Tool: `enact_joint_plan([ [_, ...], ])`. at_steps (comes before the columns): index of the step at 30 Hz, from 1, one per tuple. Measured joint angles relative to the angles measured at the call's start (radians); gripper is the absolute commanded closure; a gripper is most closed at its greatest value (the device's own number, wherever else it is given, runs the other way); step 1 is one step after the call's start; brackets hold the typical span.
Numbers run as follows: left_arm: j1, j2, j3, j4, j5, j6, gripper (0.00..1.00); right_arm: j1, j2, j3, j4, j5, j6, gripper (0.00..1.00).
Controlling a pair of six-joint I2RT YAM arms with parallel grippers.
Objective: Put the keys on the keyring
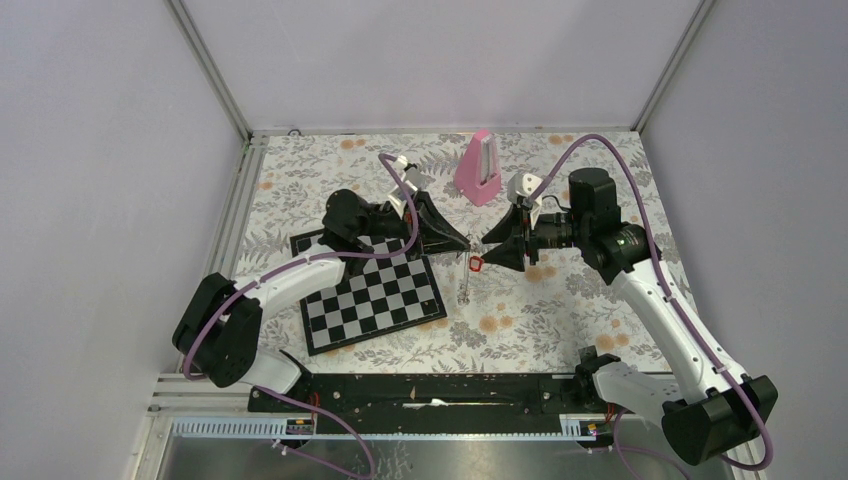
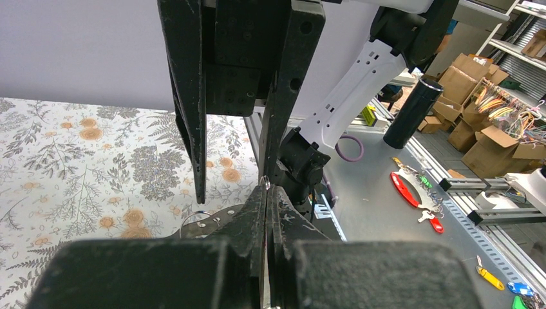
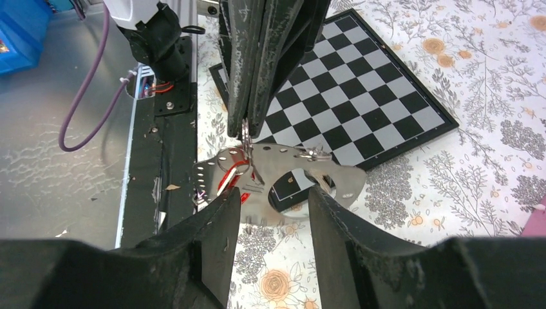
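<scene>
Above the middle of the table (image 1: 560, 330), my left gripper (image 3: 246, 125) was pinched fully shut on the thin pale wire keyring (image 3: 233, 165). This hung the red-headed plastic key (image 1: 476, 264) and flat silver metal plate (image 3: 335, 179) clear for my right gripper (image 3: 273, 193), half open, gripping nothing.

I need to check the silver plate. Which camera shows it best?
The right wrist view: the silver plate faces the camera flat, holes visible, hanging by a ring from the shut left hand. The top view shows only a thin sliver below that hand. The left wrist view shows one holed edge beyond the hand.
</scene>
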Motion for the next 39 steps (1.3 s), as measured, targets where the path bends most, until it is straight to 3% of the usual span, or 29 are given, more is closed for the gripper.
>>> enact_joint_plan([
  [12, 0.0, 0.0, -0.002, -0.078, 0.0, 0.088, 1.0, 0.0, 0.0, 0.0, 0.028, -0.01, 0.055, 0.54],
  [29, 0.0, 0.0, -0.002, -0.096, -0.001, 0.108, 1.0, 0.0, 0.046, -0.039, 0.203, -0.071, 0.207, 0.65],
  [37, 0.002, 0.0, -0.002, -0.096, -0.007, 0.108, 1.0, -0.001, 0.046, -0.064, 0.239, -0.093, 0.234, 0.86],
  [39, 0.004, 0.0, -0.003, -0.096, -0.011, 0.108, 1.0, 0.0, 0.046, -0.069, 0.252, -0.103, 0.249, 0.98],
])
